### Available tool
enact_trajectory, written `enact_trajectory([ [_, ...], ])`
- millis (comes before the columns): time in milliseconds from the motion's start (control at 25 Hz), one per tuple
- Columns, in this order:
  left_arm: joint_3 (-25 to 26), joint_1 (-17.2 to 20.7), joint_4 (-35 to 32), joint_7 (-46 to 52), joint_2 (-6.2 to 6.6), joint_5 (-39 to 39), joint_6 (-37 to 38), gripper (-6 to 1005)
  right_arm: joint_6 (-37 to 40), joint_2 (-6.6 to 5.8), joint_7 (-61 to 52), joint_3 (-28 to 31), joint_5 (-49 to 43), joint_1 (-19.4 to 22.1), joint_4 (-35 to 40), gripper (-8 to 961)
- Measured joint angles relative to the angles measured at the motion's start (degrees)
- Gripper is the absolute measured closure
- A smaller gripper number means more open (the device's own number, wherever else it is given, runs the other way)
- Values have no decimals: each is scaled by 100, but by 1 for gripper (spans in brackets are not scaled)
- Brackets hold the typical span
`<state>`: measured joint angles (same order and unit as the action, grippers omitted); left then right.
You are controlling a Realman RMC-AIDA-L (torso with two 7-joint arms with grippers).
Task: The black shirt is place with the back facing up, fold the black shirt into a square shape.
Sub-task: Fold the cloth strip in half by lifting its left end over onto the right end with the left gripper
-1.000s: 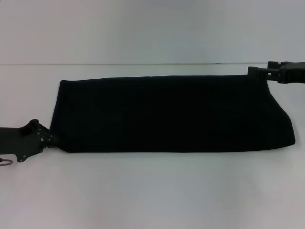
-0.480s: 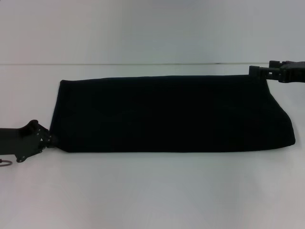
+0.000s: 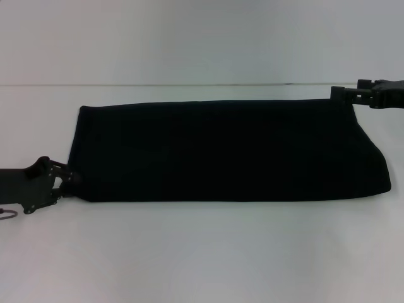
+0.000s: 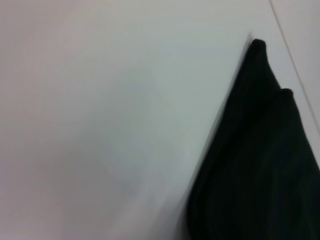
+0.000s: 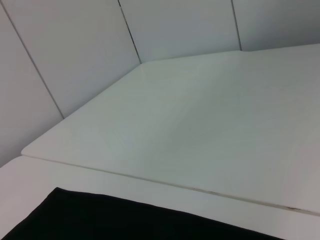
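The black shirt (image 3: pixel 227 151) lies flat on the white table (image 3: pixel 202 252), folded into a long band running left to right. My left gripper (image 3: pixel 71 186) is at the band's near left corner, fingers nearly closed at the cloth edge. My right gripper (image 3: pixel 336 93) hovers at the far right corner, just above the band's back edge. In the left wrist view the black shirt (image 4: pixel 260 165) shows as a dark pointed fold. Only a strip of the black shirt (image 5: pixel 125 220) shows in the right wrist view.
White tabletop (image 3: pixel 189 50) extends behind the shirt to a seam line (image 3: pixel 189 84). Pale wall panels (image 5: pixel 75 50) stand beyond the table's far edge. A small ring (image 3: pixel 7 215) hangs under the left arm.
The left gripper's fingers have moved closer together at the near left corner. The right gripper has shifted slightly rightward. The shirt has not moved.
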<state>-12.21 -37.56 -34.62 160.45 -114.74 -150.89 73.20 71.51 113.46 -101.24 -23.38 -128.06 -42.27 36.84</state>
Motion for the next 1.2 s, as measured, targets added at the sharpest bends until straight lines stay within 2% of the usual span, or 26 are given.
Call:
enact_trajectory([
  [120, -1, 3, 6, 2, -2, 59, -14, 830, 0, 0, 0, 0, 0, 0, 0, 28],
  [360, -1, -10, 9, 37, 3, 67, -3, 595, 1, -14, -2, -3, 54, 23, 0, 28],
  [480, -1, -11, 9, 42, 8, 68, -1, 429, 2, -19, -2, -2, 74, 36, 0, 29],
  [1120, -50, -51, -6, -156, 17, 51, -4, 438, 3, -17, -8, -4, 80, 36, -2, 32],
  [1200, -62, -58, -3, -151, 22, 30, -21, 495, 3, -13, -9, -5, 80, 37, -2, 32],
])
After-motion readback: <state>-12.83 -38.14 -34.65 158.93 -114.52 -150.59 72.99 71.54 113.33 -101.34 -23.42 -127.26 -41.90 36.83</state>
